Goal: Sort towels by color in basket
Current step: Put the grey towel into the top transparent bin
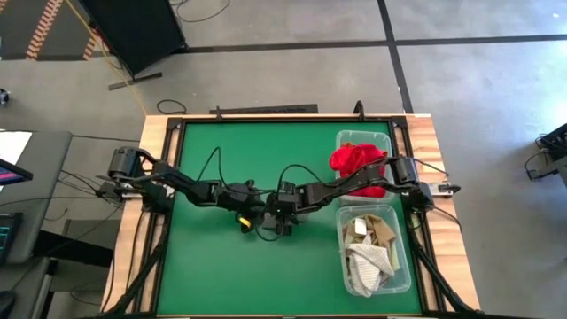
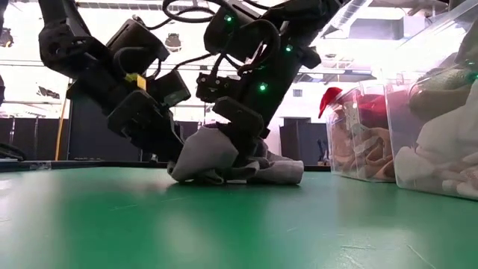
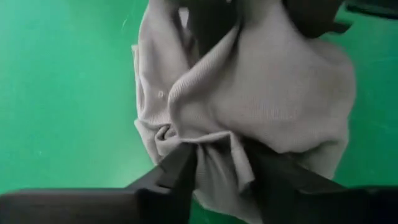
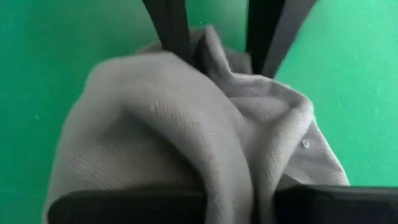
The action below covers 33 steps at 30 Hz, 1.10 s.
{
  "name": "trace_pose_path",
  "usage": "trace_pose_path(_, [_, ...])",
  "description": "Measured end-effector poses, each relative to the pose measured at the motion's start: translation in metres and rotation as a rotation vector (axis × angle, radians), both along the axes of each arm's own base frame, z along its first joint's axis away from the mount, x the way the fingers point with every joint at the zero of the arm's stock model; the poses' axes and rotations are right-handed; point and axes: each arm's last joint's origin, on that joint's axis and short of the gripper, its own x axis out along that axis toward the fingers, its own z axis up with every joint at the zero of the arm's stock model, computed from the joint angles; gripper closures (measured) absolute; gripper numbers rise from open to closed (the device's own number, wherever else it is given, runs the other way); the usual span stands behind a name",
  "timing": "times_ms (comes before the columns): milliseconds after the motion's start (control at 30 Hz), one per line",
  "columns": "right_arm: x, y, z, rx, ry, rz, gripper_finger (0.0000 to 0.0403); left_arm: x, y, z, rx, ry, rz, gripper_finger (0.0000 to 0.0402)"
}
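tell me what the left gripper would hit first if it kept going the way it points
Most likely the crumpled grey cloth towel: the left gripper already has a fold of it between its fingers, with the green table mat right beneath.

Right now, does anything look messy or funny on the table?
Yes. A grey towel lies crumpled in the middle of the green table, outside the bins, with the left gripper and right gripper both on it. Red towels heap above the far bin's rim.
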Motion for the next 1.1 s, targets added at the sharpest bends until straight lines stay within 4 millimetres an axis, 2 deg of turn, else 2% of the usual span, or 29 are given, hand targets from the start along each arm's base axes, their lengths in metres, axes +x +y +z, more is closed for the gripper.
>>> trace_pose_path(133, [0.002, 0.002, 0.007, -0.011, 0.039, 0.017, 0.0354, -0.005, 0.000, 0.011, 0.026, 0.008, -0.017, 0.0233])
trace_pose_path(267, [0.002, 0.008, 0.021, -0.032, 0.128, 0.027, 0.0354, -0.016, 0.001, 0.036, 0.054, -0.019, -0.036, 0.0210])
trace_pose_path(500, [-0.002, 0.014, 0.060, -0.215, 0.276, -0.017, 0.0354, -0.047, 0.002, 0.084, 0.060, -0.092, -0.039, 0.0203])
trace_pose_path(667, [-0.011, 0.010, 0.090, -0.336, 0.383, -0.103, 0.0354, -0.072, 0.003, 0.104, 0.054, -0.099, -0.035, 0.0203])
trace_pose_path(833, [-0.022, 0.007, 0.121, -0.436, 0.453, -0.177, 0.0354, -0.085, 0.004, 0.103, 0.028, -0.081, -0.016, 0.0203])
trace_pose_path(1000, [-0.038, 0.002, 0.156, -0.474, 0.442, -0.231, 0.0354, -0.090, 0.003, 0.084, 0.008, -0.028, -0.005, 0.0203])
trace_pose_path(1100, [-0.052, 0.000, 0.183, -0.453, 0.373, -0.263, 0.0354, -0.093, 0.002, 0.075, -0.002, -0.024, -0.003, 0.0203])
